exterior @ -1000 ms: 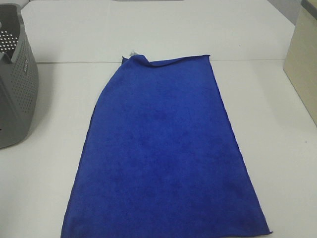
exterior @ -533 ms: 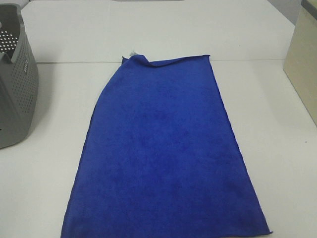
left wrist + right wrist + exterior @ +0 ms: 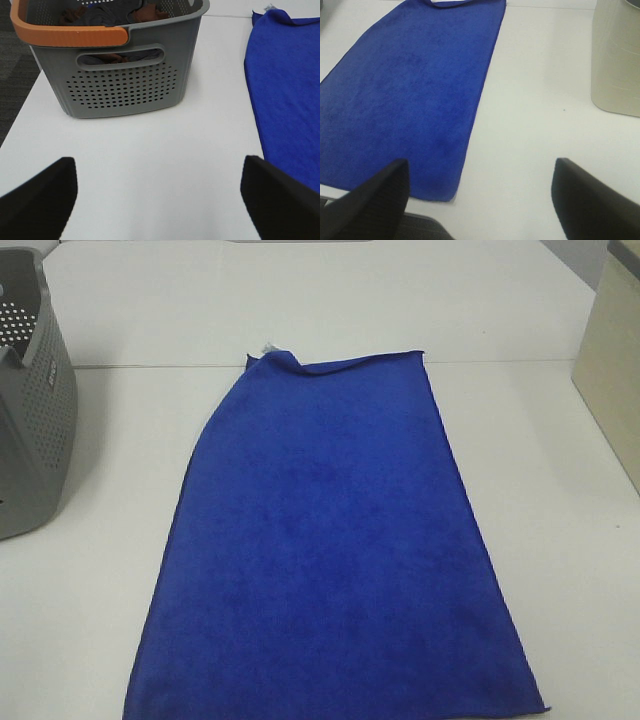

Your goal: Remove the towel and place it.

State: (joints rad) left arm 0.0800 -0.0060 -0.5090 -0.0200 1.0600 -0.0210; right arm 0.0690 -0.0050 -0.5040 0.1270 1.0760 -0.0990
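The towel point(image 3: 325, 550) lies spread flat along the middle of the surface point(image 3: 560, 500), its length running from the near edge toward the seam at the far side. One far corner is folded over on itself, and a bit of white shows there, probably its tag. It looks already out of the basket point(image 3: 30, 400) and laid open, so I judge the placing is done or nearly done, with only that curled corner left untidy.

The grey basket stands at the left edge of the surface, well apart from the towel, with dark clothes inside and an orange band on its rim. I take it the towel sits clear of it so the cloth has room to lie flat.

A pale bin point(image 3: 610, 360) stands at the right edge, also apart from the towel.

My left tool point(image 3: 157, 192) hangs with its jaws wide and holds nothing, over bare surface between the basket and the towel. My right tool point(image 3: 480, 195) is likewise wide and empty, above the near right corner of the towel. Neither touches the cloth.
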